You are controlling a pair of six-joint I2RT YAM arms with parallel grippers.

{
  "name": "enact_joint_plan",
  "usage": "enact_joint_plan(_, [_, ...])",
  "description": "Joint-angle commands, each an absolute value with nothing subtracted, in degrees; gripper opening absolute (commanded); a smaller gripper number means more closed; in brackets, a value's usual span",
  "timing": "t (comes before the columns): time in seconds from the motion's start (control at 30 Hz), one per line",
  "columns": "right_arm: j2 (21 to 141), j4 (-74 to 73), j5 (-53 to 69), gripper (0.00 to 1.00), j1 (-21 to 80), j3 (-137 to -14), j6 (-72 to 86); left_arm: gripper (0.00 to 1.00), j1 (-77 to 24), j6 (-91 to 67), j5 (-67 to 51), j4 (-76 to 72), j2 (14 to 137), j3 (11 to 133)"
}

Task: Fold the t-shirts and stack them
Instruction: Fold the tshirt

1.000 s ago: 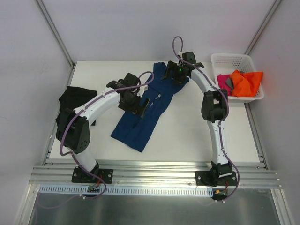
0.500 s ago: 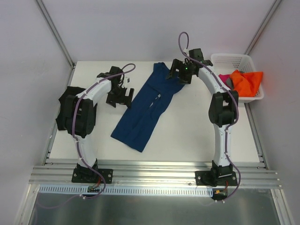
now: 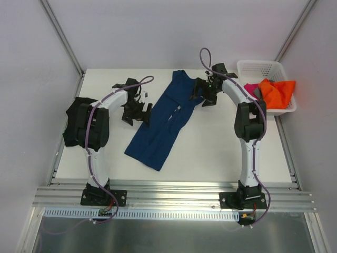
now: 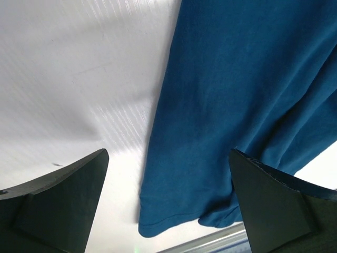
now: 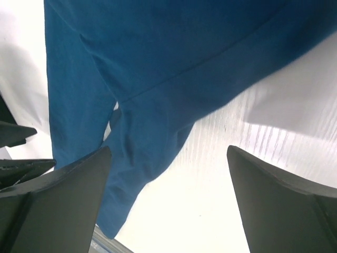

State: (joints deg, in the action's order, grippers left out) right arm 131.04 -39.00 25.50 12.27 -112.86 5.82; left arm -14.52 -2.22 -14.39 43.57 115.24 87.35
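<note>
White tabletop fills the middle of a pale-walled cell, and the navy shirt lies on it as a long, rumpled strip. It runs on a slant from the far edge, near the centre, down towards the near left. Its shape is hard to read: folds overlap, and the sleeves cannot be picked out from above.

The left gripper sits at the strip's left edge, about halfway along. Its wrist camera shows both dark fingers spread wide with nothing between them. The cloth's edge runs down the gap, with bare white to the left of it (most of the hem shows, the rest being behind the right finger).

The right gripper is over the strip's far right side and hides that part from above. Its fingers are also parted wide and hold nothing. A seam and a flap of blue cloth show beneath them. Whether either gripper touches the cloth I cannot tell.

The black shirt lies at the tabletop's left edge, mostly hidden behind the left arm. The basket stands at the far right corner. The orange shirt spills over its rim beside the magenta shirt, and only a sliver of grey shirt shows.
</note>
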Motion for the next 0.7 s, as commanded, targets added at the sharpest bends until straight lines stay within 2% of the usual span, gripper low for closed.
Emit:
enact_joint_plan(0.0, [133.4, -39.0, 25.0, 0.97, 11.9, -116.9, 4.9, 0.99, -14.1, -2.7, -16.3, 45.8, 114.8, 86.4])
enact_joint_plan(0.5, [144.5, -36.6, 25.6, 0.97, 11.5, -127.9, 8.4, 0.99, -13.8, -3.5, -17.6, 46.5, 110.7, 77.9])
enact_joint_plan(0.67, [149.1, -34.3, 25.8, 0.97, 11.8, -133.8, 10.3, 0.99, -16.6, -4.2, -19.9, 47.3, 108.6, 73.5])
